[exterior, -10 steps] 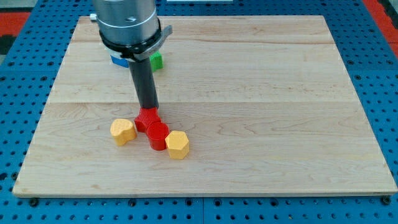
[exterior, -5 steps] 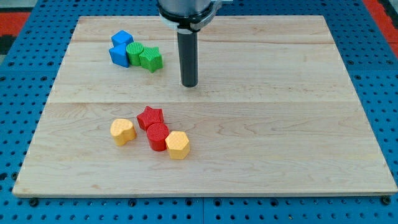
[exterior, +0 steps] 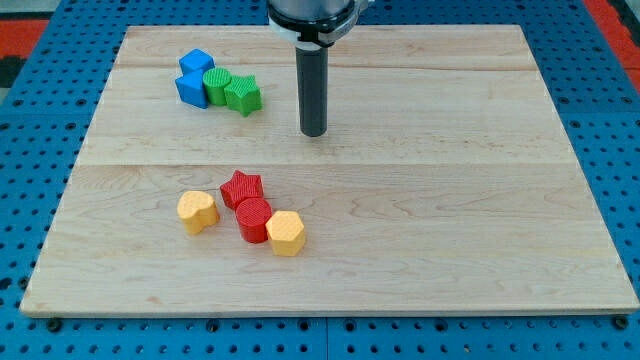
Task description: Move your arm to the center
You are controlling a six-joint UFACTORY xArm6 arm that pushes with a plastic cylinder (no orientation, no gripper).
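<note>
My tip (exterior: 314,133) rests on the wooden board (exterior: 450,200) near its middle, a little toward the view's top, touching no block. The green star block (exterior: 243,95) is to its left. A green block (exterior: 217,86) and two blue blocks (exterior: 193,77) sit further left in the same cluster. Below and left of the tip lie a red star block (exterior: 241,187), a red cylinder (exterior: 253,219), a yellow hexagonal block (exterior: 285,233) and a yellow heart-shaped block (exterior: 197,211).
The board lies on a blue perforated table (exterior: 40,100). The arm's body (exterior: 310,12) hangs over the board's top edge.
The tip has moved from the red star up and right toward the board's middle, then slightly further right. The blocks have not moved.
</note>
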